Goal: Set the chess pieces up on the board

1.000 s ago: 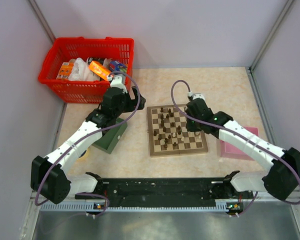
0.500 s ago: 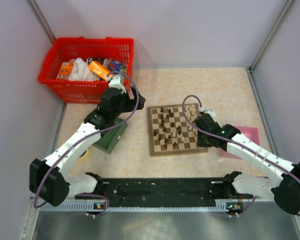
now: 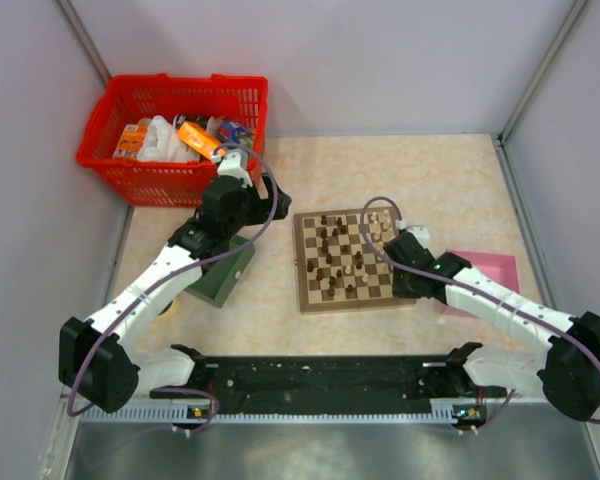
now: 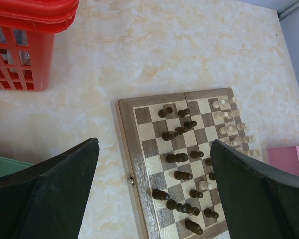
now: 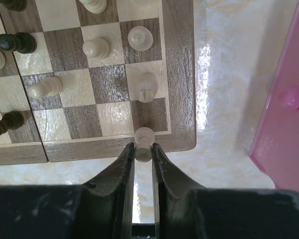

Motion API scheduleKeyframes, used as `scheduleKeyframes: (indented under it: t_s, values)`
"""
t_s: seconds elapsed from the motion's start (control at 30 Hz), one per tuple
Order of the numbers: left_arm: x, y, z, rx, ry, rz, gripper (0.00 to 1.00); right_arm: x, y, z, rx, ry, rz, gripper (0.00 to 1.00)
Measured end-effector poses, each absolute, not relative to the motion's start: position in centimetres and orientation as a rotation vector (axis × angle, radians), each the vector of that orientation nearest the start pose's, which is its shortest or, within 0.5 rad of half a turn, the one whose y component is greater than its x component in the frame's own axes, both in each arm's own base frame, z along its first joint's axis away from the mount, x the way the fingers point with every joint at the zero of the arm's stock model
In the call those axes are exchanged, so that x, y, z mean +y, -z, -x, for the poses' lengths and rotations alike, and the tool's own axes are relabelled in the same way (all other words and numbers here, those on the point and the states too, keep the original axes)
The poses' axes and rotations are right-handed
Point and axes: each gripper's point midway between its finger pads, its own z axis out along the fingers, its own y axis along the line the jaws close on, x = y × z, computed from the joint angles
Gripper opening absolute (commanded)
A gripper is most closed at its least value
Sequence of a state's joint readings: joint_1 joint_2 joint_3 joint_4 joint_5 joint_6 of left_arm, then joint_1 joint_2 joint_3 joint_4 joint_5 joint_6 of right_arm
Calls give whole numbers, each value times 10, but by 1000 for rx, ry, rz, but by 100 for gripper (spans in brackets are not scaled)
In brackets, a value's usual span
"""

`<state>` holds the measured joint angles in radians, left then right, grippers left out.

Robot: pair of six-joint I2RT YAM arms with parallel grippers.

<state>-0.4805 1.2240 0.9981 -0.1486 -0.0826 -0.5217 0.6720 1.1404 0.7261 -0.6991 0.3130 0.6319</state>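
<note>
At far left a red basket (image 3: 175,130) sits on the counter (image 3: 430,180), and a green tray (image 3: 220,278) lies under our left arm. The left claw (image 4: 154,144) hangs wide open and empty, left of the board (image 3: 302,262).

The board lies flat mid-counter, its edges nearly square to the counter's. Dark pieces (image 3: 325,250) stand scattered over its left and middle. Cream pieces (image 3: 380,222) stand along its right side.

The right claw (image 5: 143,149) is closed on one cream piece (image 5: 144,135) at the board's near right corner, over the tan border. In the wrist view that piece's long axis runs in line with the fingers (image 5: 122,169), its base pointing away from the claw toward the squares. We cannot tell whether its base touches the board. A pink box (image 3: 485,275) lies just right of the board.
</note>
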Motion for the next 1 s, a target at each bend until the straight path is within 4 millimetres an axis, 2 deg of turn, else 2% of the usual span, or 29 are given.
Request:
scheduleKeyframes:
  t_s: [0.43, 0.8, 1.0]
  values:
    - [-194, -243, -355, 1976, 597, 93, 99, 116, -61, -209, 2577, -24, -93, 10]
    - [-196, -245, -355, 1968, 608, 94, 99, 115, -62, -216, 2557, -33, -121, 11]
    - [-196, -246, -355, 1967, 611, 92, 99, 113, -62, -217, 2556, -29, -128, 19]
